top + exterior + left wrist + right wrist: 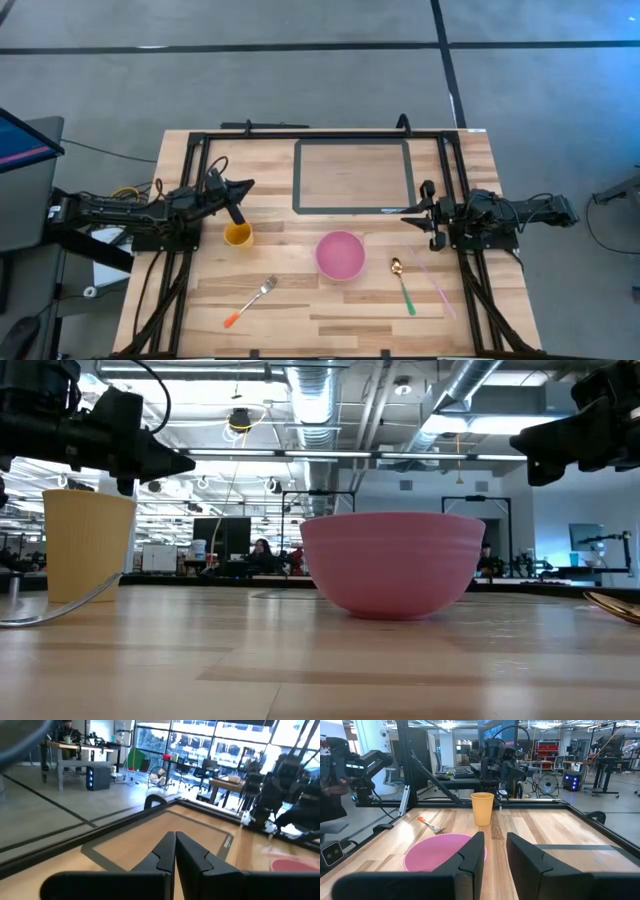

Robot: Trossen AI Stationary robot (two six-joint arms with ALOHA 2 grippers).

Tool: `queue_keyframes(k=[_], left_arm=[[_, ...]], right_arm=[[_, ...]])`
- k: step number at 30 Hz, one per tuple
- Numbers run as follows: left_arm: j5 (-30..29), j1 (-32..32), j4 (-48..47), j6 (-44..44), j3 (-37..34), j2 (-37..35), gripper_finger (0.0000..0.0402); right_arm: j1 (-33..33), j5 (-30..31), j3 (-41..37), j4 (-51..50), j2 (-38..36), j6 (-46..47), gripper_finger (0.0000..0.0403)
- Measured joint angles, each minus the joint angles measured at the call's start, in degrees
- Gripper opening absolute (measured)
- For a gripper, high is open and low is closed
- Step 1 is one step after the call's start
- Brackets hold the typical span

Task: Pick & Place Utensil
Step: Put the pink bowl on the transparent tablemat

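A fork with an orange handle (250, 302) lies flat near the table's front left. A spoon with a green handle (403, 285) lies flat to the right of the pink bowl (340, 255). A yellow cup (238, 235) stands upright left of the bowl. My left gripper (247, 186) hovers shut above and behind the cup, pointing toward the table's middle; its fingers meet in the left wrist view (175, 847). At the right edge my right gripper (410, 219) stands open and level, with nothing between its fingers (495, 847), aimed at the bowl (440, 852) and cup (482, 808).
A dark-framed mat (353, 175) lies at the table's far middle. A pale pink stick-like utensil (436, 280) lies right of the spoon. Black rails run along the table's left, right and far sides. In the low view the bowl (392, 565) stands mid-table, the cup (88, 545) at left.
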Motion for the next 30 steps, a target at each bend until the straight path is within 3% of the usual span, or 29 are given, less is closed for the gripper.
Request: queue_keyframes(k=[8, 15, 23, 30], left_arm=[[9.6, 0.0, 1.4, 0.0, 0.0, 0.0, 0.0012], [11.0, -0.1, 3.3, 2.7, 0.0, 0.0, 0.0014], [18.3, -0.1, 3.4, 9.0, 5.8, 0.8, 0.0052], [18.7, -0.1, 3.3, 10.5, 10.9, 5.4, 0.0087]], right_arm=[[0.0, 0.0, 0.0, 0.6, 0.0, 0.0, 0.0077], [0.0, 0.0, 0.0, 1.0, 0.0, -0.2, 0.0077], [0.0, 0.0, 0.0, 9.3, 0.0, -0.1, 0.0077], [0.0, 0.0, 1.3, 15.9, 1.6, -5.4, 0.0078]])
